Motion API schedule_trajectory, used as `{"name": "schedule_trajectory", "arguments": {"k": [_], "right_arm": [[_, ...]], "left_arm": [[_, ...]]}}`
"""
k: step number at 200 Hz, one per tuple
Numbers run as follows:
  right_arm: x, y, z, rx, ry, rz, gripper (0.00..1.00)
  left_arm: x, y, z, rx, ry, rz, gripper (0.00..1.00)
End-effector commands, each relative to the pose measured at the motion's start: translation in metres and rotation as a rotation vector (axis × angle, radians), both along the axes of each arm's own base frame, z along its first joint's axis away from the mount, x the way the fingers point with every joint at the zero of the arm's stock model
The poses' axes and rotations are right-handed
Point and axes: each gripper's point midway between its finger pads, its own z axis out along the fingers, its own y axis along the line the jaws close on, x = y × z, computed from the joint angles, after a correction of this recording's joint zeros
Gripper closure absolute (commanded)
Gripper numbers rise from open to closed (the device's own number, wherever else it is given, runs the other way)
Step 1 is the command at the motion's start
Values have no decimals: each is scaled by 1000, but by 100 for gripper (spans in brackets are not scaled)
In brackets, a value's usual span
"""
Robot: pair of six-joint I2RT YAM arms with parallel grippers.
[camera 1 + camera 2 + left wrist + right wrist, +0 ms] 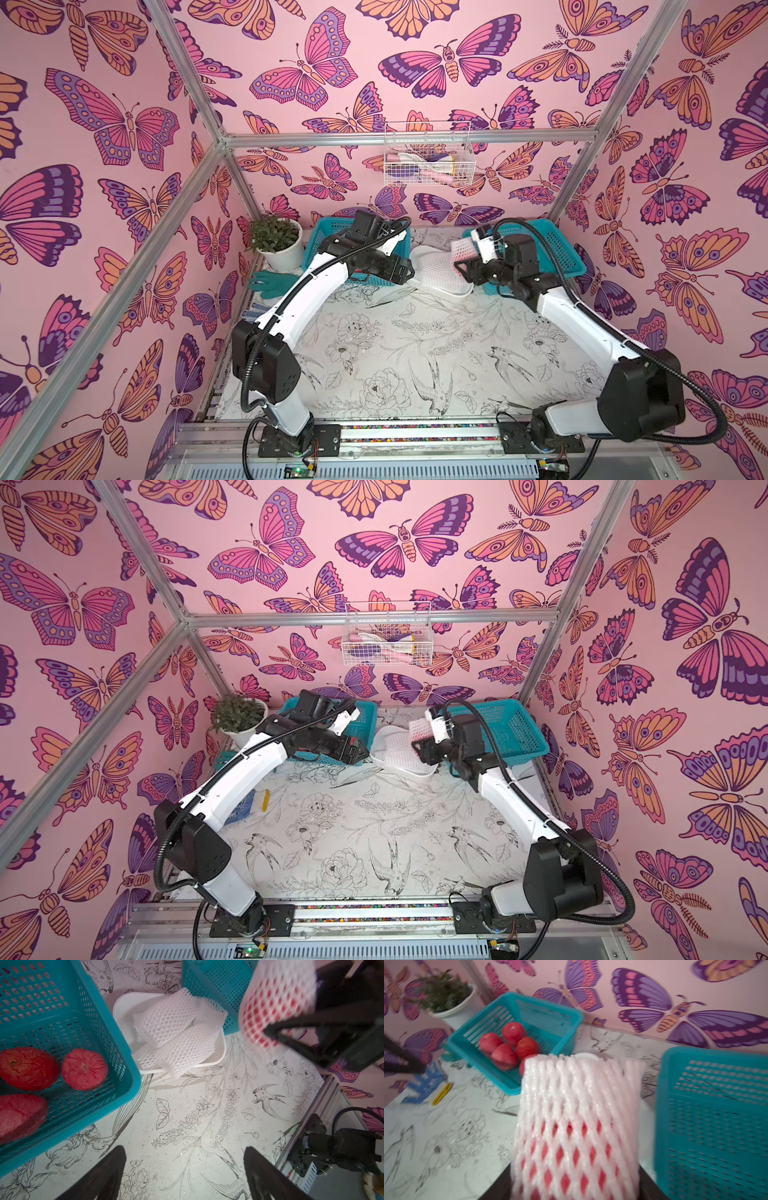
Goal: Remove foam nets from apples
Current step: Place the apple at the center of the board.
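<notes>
Pink walls (pixel 374 104) with big butterflies stand all around a white table (pixel 415 332) that has birds and flowers drawn on it. At the back of the table, the left basket (pixel 133 1076) holds bare apples (pixel 504 1056) with no nets on. I can count four for sure, and a fifth seems to peek out from behind the net. Between the two baskets sits a white tub (pixel 122 1003), and a few empty foam nets (pixel 166 1022) lie piled in it, one hanging over the rim. The right basket (pixel 716 1105) looks empty where I can see into it. So most of the job looks done. I can see only one wrapped apple (pixel 571 1147). The right gripper (pixel 467 258) is squeezed onto it and holds it up in the air, about over the tub and close to the right basket. Its foam net (pixel 577 1084) covers the apple and sticks out past it like a loose sleeve. The left gripper (pixel 182 1169) has its two fingers wide apart and holds nothing. It hangs over the table just beside the corner of the left basket, not touching the wrapped apple. I think the next job is to grab that loose end and pull. The middle of the table has lots of open room for the arms. The tight spots are at the back, where the baskets, the tub, a plant pot (pixel 282 249) and the wall sit close together.
</notes>
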Motion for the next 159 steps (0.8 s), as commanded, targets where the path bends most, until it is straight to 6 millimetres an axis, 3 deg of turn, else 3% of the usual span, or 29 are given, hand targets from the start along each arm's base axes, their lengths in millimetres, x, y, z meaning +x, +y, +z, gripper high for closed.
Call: {"name": "schedule_trajectory", "arguments": {"k": [1, 27, 45, 94, 159], "right_arm": [[-10, 22, 11, 4, -138, 52, 52], [-37, 52, -4, -24, -185, 153, 53], [-50, 65, -14, -62, -210, 191, 54], [-64, 71, -19, -79, -257, 213, 55], [-77, 84, -27, -122, -281, 239, 55]], "left_arm": [[-20, -3, 7, -59, 71, -7, 10], [-29, -9, 4, -103, 132, -24, 13], [-34, -12, -1, -119, 166, -32, 20], [-40, -18, -15, -170, 234, -34, 23], [-51, -36, -15, -219, 258, -88, 22]]}}
